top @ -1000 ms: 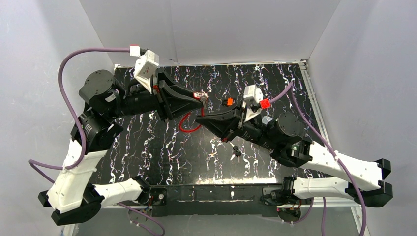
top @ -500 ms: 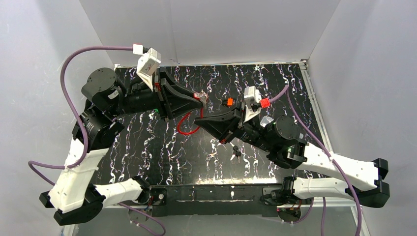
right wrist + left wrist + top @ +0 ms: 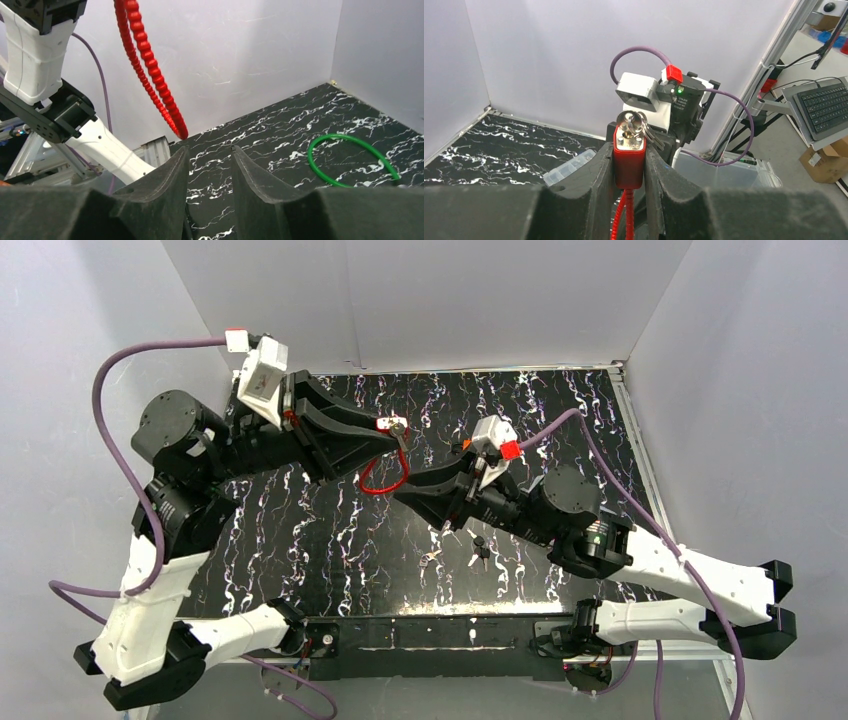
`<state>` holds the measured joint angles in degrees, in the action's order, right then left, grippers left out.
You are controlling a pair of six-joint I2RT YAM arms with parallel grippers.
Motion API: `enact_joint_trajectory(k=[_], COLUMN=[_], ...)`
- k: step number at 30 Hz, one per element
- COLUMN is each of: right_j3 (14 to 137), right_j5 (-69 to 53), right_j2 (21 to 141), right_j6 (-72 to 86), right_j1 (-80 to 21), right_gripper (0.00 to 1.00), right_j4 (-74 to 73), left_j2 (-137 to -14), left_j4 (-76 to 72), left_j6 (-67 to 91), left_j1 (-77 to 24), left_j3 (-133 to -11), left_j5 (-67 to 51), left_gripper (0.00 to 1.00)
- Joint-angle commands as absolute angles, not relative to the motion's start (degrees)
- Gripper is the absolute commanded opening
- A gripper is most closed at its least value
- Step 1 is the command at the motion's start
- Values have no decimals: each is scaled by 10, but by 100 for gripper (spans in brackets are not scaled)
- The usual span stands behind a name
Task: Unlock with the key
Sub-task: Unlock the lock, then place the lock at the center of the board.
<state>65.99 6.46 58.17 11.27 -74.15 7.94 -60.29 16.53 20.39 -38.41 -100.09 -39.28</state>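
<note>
Since a moment ago, the red padlock (image 3: 628,165) with its red beaded cable (image 3: 620,217) is carried toward 10 o'clock, above the black marbled tabletop (image 3: 560,400). It is clamped by its body in the left gripper (image 3: 385,432). A silver key bunch (image 3: 630,122) is seen at its top. The right gripper (image 3: 209,150), at 5 o'clock of the padlock, is parted narrowly and nothing is held, so the key is judged not yet turned.

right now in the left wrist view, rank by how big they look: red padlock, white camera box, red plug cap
red padlock and white camera box: roughly alike; padlock sits nearest the lens, so unranked
red plug cap: clearly smallest
</note>
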Motion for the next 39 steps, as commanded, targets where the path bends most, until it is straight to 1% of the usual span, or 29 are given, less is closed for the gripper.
enact_joint_trajectory(k=[1,7,10,13,17,20,28,33,39], right_j3=[708,737,765,786,802,811,819,823,820], right_j5=[76,47,-2,-18,-5,-18,-35,-65,-72], right_j2=[581,568,573,581,595,607,625,629,624], right_j6=[71,33,10,1,-15,-8,-4,20,32], right_j1=[-741,-741,-741,-741,-736,-728,-713,-701,-697], right_gripper=[44,51,55,56,55,53,54,45,44], right_j4=[95,97,65,48,50,51,62,79,86], left_j2=[-596,-591,-590,-589,-587,-587,-587,-585,-584], left_j4=[134,138,136,136,135,138,135,134,133], left_j6=[199,188,187,186,186,186,190,192,190], left_j1=[-382,-382,-382,-382,-382,-382,-382,-382,-382], left_j3=[-998,-989,-984,-981,-976,-978,-980,-973,-971], left_j5=[-392,-394,-395,-398,-402,-404,-415,-428,-430], left_gripper=[0,0,0,0,0,0,0,0,0])
